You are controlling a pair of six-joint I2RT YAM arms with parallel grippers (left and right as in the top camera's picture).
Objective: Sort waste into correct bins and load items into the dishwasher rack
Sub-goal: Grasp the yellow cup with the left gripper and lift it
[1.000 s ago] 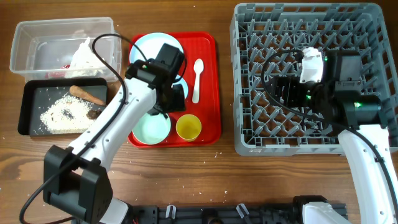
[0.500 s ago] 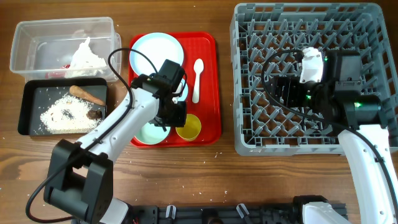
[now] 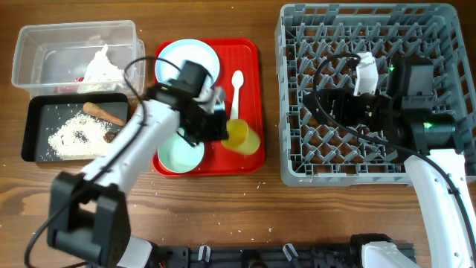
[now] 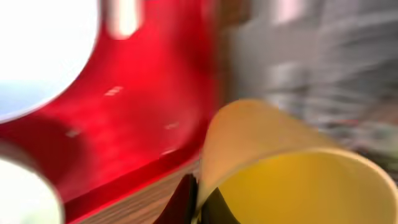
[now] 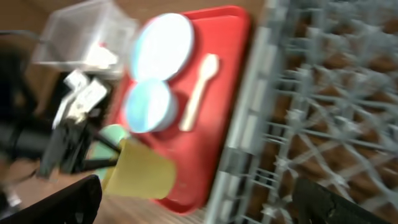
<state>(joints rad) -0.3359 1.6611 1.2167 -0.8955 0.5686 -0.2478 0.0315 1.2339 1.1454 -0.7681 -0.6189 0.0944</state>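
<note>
Left gripper (image 3: 222,128) is clamped on the rim of the yellow cup (image 3: 242,136), one finger inside and one outside in the wrist view, and the cup hangs tilted over the lower right part of the red tray (image 3: 249,56), near the edge that faces the rack (image 3: 286,97). On the tray the blue plate (image 3: 178,56) sits at the far left corner, the white spoon (image 3: 236,93) lies lengthwise beside it, and the mint bowl (image 3: 178,152) rests at the near left under the arm. Over at the rack, the right gripper (image 3: 316,106) hovers above the pegs with its jaws spread wide, holding nothing. To the left, crumpled paper (image 3: 100,63) sits in the clear tub (image 3: 30,45), and rice (image 3: 74,135) and the carrot stick (image 3: 104,113) lie in the black tray (image 3: 33,126).
</note>
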